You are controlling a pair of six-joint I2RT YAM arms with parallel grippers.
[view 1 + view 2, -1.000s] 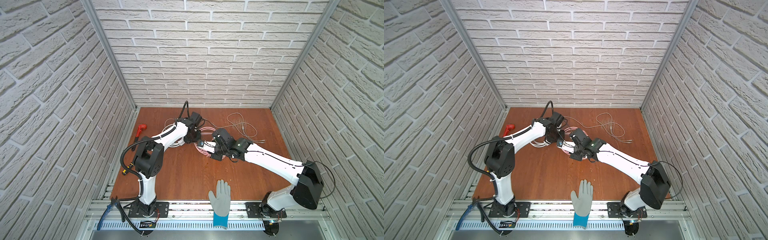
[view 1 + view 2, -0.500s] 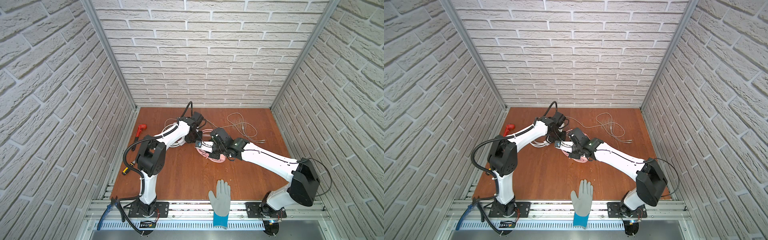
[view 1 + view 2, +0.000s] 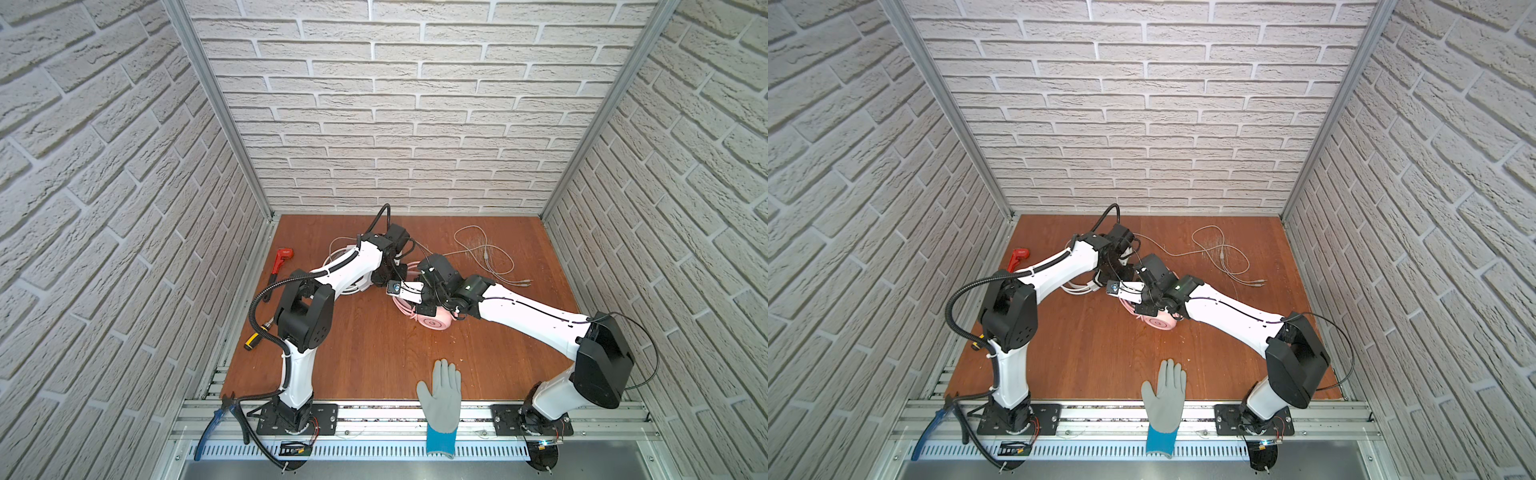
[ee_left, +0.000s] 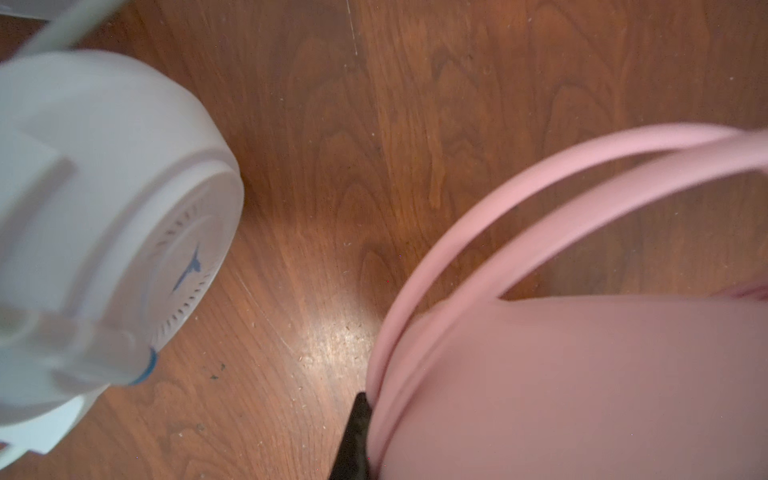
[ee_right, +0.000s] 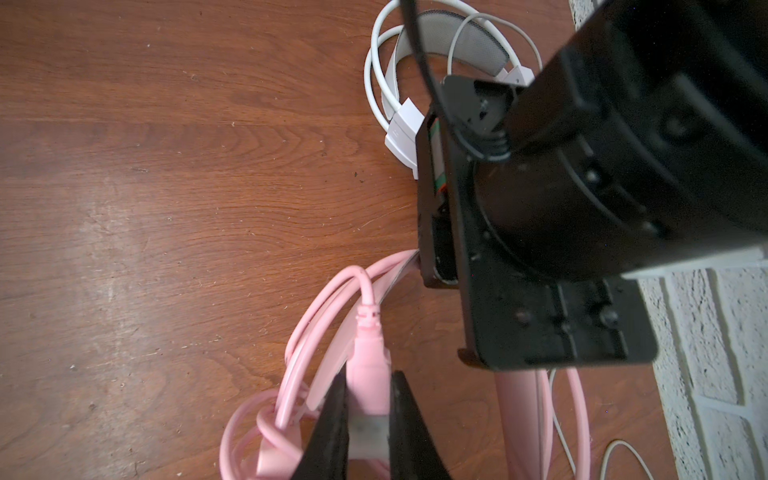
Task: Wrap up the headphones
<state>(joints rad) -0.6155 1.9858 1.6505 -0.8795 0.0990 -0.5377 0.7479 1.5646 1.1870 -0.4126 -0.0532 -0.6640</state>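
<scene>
The pink headphones (image 3: 434,323) lie mid-table, one earcup showing in both top views (image 3: 1158,323). Their cable is coiled beside the headband (image 5: 291,365). My right gripper (image 5: 369,415) is shut on the cable's pink plug (image 5: 368,365), just left of that earcup (image 3: 417,305). My left gripper (image 3: 390,276) stands shut at the pink headband (image 4: 540,187). One black finger (image 4: 357,432) shows against the band, and pink hides the other. The white headphones (image 4: 124,228) lie close by, partly under the left arm (image 3: 349,286), their band and cable visible in the right wrist view (image 5: 395,83).
A loose pale cable (image 3: 486,257) sprawls at the back right. At the left edge lie a red wrench (image 3: 280,259) and a yellow-handled screwdriver (image 3: 253,338). A grey glove (image 3: 442,395) and blue pliers (image 3: 212,424) sit at the front rail. Brick walls enclose three sides.
My right gripper has moved slightly left toward the left gripper, carrying the pink plug and uncovering more of the pink earcup. The left arm has barely shifted.
</scene>
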